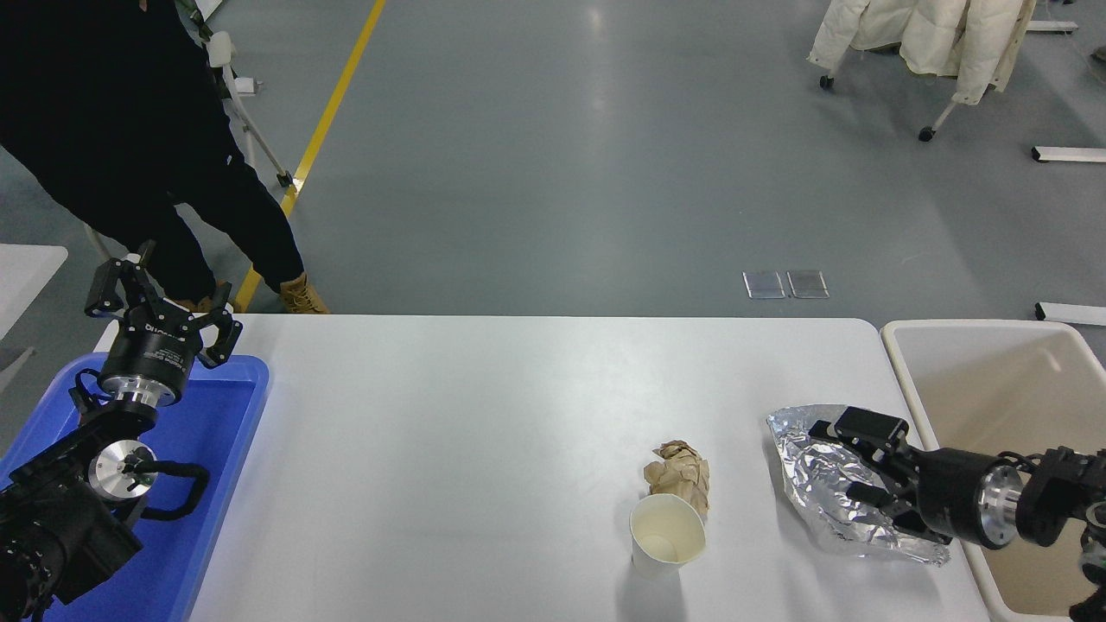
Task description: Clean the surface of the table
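Observation:
The white table surface (449, 432) fills the middle of the view. On its right part lie a crumpled silver foil sheet (808, 475), a crumpled brown paper ball (678, 473) and an upright white paper cup (665, 536), which stands just in front of the ball. My right gripper (834, 460) comes in from the right edge, open, with its fingers spread over the foil. Whether they touch it I cannot tell. My left gripper (164, 302) is open and empty, parked above the blue tray's far end.
A blue plastic tray (225, 415) lies at the table's left edge under my left arm. A beige rectangular bin (994, 380) stands off the table's right end, beside the foil. A person in black (130, 130) stands beyond the far left corner.

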